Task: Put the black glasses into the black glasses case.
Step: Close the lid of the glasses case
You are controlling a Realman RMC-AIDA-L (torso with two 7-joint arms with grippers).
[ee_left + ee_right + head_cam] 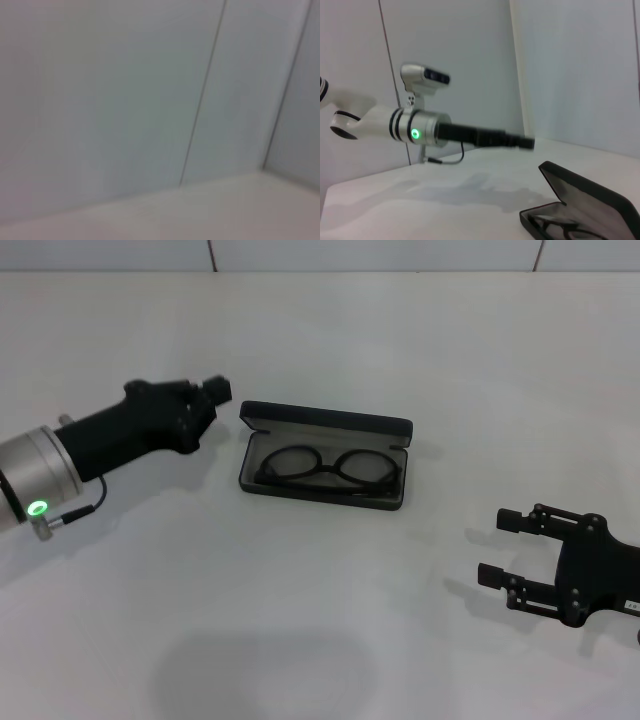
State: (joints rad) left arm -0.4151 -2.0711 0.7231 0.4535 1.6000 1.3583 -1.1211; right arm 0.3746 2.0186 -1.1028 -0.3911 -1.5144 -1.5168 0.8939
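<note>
The black glasses case lies open at the middle of the white table, lid raised at the back. The black glasses lie inside it on the grey lining, lenses side by side. My left gripper hovers just left of the case's back left corner, shut and empty, apart from the case. My right gripper is open and empty near the front right, well clear of the case. The right wrist view shows the case, the glasses inside it and the left gripper above the table.
The white table spreads on all sides of the case. A tiled wall stands behind the table; the left wrist view shows only this wall and the table's back edge.
</note>
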